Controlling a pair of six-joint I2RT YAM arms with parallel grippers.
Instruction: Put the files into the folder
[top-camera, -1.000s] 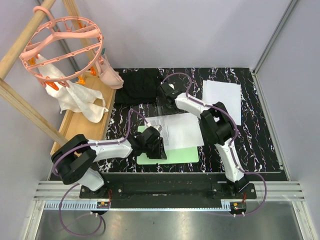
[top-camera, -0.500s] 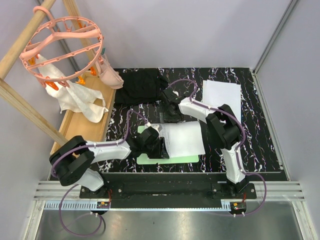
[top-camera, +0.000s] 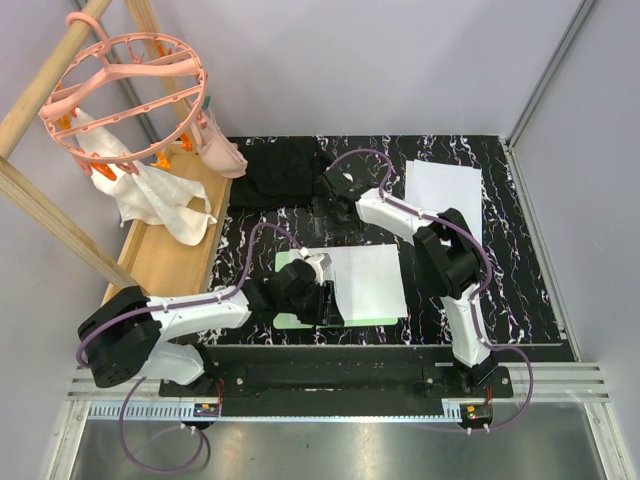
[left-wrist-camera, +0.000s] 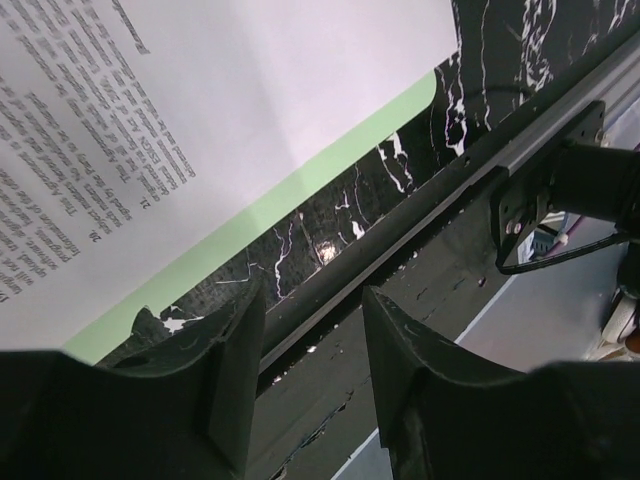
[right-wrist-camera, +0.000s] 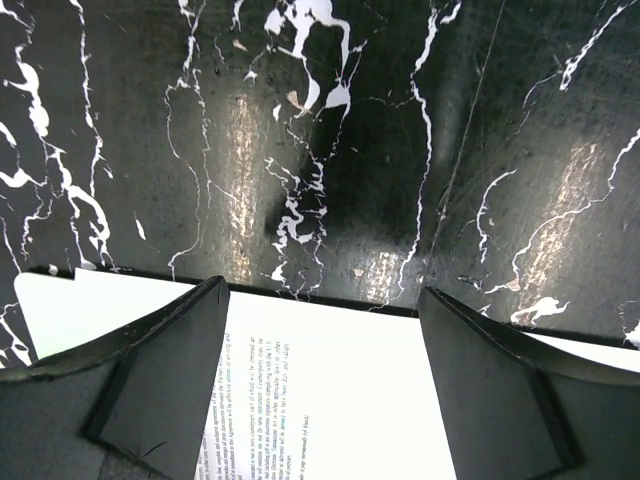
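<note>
A printed sheet, one of the files (top-camera: 368, 282), lies flat on the light-green folder (top-camera: 375, 320) near the table's front. My left gripper (top-camera: 324, 300) is at the sheet's left end, low over it. In the left wrist view the left gripper (left-wrist-camera: 312, 300) is open and empty, beyond the printed sheet (left-wrist-camera: 150, 150) and the folder's green edge (left-wrist-camera: 300, 200). My right gripper (top-camera: 335, 215) hovers just behind the sheet's far edge. In the right wrist view the right gripper (right-wrist-camera: 320, 295) is wide open over that sheet edge (right-wrist-camera: 350, 400), holding nothing. More files (top-camera: 445, 195) lie at the back right.
A black fabric piece (top-camera: 275, 170) lies at the back of the marble table (top-camera: 500, 290). A white rag (top-camera: 160, 200) hangs from a pink hanger (top-camera: 125, 90) over a wooden shelf (top-camera: 165, 255) on the left. A metal rail (left-wrist-camera: 420, 215) runs along the table's near edge.
The printed sheet has slid nearer and squared up on the folder. My left gripper has opened and let go of it. The right gripper has risen a little near the sheet's far edge.
</note>
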